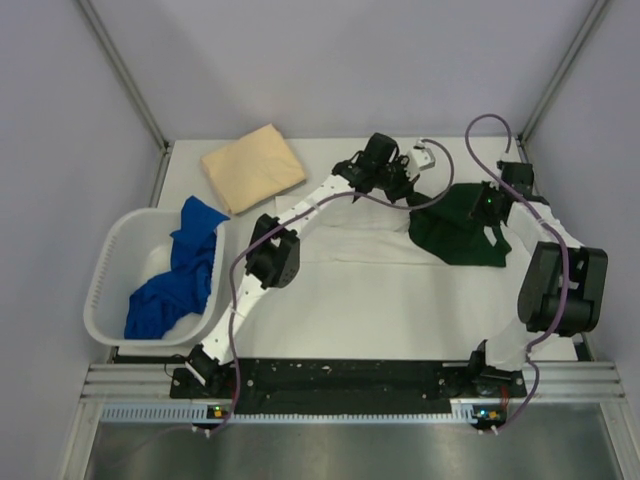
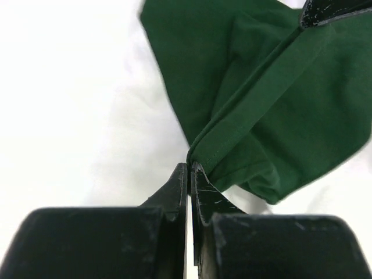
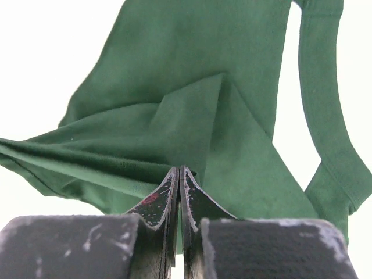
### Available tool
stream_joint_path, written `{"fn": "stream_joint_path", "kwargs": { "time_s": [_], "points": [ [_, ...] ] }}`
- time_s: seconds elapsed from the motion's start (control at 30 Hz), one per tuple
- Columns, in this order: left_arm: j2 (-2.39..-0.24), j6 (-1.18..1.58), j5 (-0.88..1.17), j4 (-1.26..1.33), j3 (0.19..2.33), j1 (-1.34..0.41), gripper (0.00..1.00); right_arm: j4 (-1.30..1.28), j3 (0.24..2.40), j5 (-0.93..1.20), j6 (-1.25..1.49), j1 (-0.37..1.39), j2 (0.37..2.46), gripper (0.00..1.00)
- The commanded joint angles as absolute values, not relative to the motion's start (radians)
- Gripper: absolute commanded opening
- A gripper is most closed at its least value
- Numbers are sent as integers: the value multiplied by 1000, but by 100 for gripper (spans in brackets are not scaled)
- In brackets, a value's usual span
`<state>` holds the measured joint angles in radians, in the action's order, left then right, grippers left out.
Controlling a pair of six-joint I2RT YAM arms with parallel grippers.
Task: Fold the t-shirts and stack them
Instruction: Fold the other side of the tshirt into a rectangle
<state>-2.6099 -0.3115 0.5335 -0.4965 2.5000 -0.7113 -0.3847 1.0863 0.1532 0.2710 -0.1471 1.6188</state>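
The dark green t-shirt (image 1: 350, 245) is held up between my grippers. It is bunched at the right. My left gripper (image 1: 405, 192) is shut on a hemmed edge of the green t-shirt, pinched at the fingertips (image 2: 189, 167). My right gripper (image 1: 490, 207) is shut on a fold of the same green cloth (image 3: 174, 75), pinched at its tips (image 3: 178, 170). A folded tan t-shirt (image 1: 253, 165) lies at the back left. A bright blue t-shirt hangs crumpled in and over the basket.
The white plastic basket (image 1: 108, 290) stands at the left edge. Walls close the table at left, back and right.
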Motion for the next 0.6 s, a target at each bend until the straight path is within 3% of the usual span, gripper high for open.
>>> {"fn": "stream_joint_path", "kwargs": {
  "time_s": [0.0,0.23,0.57],
  "points": [
    [-2491,-498,368,-335,2432,-732,0,-223,1137,196,327,-158,1621,0],
    [-2516,-595,181,-167,2368,-773,0,-202,1236,195,316,-160,1715,0],
    [-2427,-630,475,-383,2267,-775,0,-285,1080,180,327,-182,1628,0]
  ]
}}
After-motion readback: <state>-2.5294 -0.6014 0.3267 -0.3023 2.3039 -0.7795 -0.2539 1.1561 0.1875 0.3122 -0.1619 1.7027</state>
